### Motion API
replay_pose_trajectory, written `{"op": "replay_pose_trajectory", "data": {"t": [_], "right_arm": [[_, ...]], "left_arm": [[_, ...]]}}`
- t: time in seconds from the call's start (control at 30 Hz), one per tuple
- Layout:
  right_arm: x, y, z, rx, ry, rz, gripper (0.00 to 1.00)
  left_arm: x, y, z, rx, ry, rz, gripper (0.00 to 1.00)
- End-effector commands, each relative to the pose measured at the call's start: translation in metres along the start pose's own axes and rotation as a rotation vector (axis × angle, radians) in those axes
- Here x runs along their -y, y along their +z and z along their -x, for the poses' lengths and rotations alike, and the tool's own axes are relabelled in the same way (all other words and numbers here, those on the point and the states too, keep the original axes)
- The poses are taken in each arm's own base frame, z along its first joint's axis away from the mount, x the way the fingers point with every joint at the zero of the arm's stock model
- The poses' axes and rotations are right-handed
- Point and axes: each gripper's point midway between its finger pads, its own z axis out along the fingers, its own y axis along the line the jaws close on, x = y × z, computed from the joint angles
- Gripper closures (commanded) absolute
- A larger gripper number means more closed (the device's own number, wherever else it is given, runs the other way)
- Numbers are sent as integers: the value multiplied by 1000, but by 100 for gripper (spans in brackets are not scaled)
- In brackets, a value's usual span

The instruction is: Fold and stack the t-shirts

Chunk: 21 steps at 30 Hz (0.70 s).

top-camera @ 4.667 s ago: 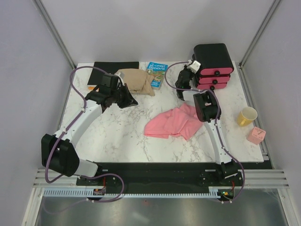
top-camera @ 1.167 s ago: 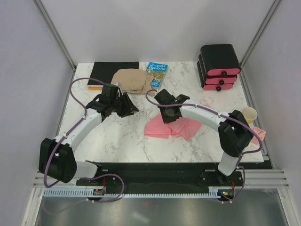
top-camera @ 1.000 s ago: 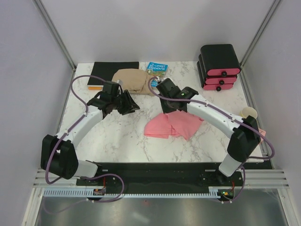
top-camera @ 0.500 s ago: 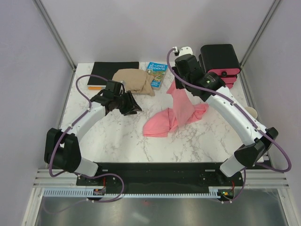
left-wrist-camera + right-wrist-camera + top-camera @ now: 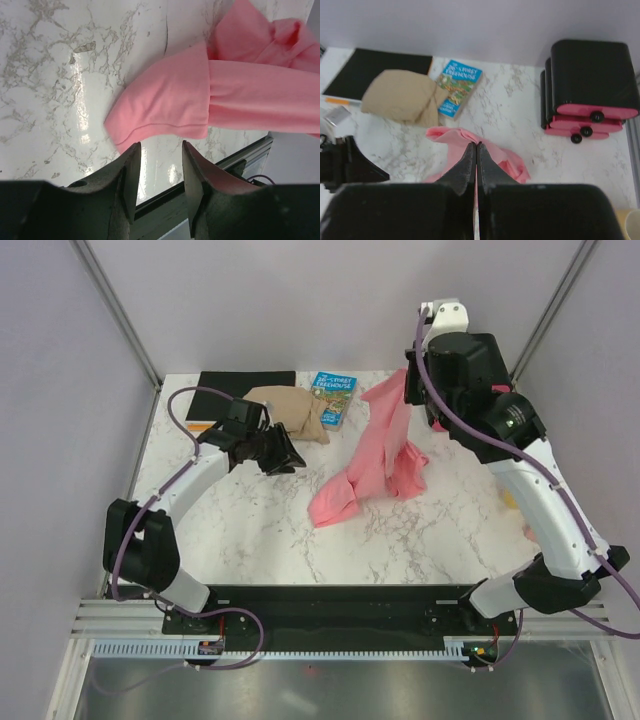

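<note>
The salmon-pink t-shirt (image 5: 378, 450) hangs in a long drape from my right gripper (image 5: 408, 386), which is raised high over the back right of the table and shut on a bunch of its cloth. The shirt's lower end (image 5: 334, 504) still lies on the marble. In the right wrist view the shut gripper (image 5: 476, 146) pinches pink t-shirt cloth (image 5: 507, 161). My left gripper (image 5: 287, 455) stands open and empty just left of the shirt. Its wrist view shows the open gripper (image 5: 159, 150) before a sleeve of the t-shirt (image 5: 170, 100), apart from it.
A tan folded cloth (image 5: 290, 412) lies at the back beside a blue book (image 5: 332, 397) and a black mat (image 5: 246, 381). The black box with pink drawer fronts (image 5: 590, 90) stands at the back right. The table's front edge (image 5: 235, 155) is some way in front of the sleeve.
My right gripper has risen up and back to the right with the t-shirt, pulling most of it off the table. The left gripper has edged right towards the shirt.
</note>
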Motion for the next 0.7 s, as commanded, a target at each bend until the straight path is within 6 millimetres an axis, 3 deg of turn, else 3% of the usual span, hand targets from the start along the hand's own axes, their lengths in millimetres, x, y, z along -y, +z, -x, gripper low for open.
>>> {"op": "replay_pose_trajectory", "data": {"t": [0.0, 0.17, 0.4, 0.67], "right_arm": [[-11, -12, 47, 124, 49, 75, 100], [-42, 2, 42, 103, 55, 195, 100], [-88, 14, 38, 76, 60, 390, 100], [-102, 55, 19, 81, 17, 375, 100]], "left_arm": [[17, 9, -11, -87, 79, -61, 53], [15, 19, -38, -182, 127, -37, 51], [14, 3, -30, -116, 178, -7, 48], [9, 25, -50, -250, 197, -8, 47]]}}
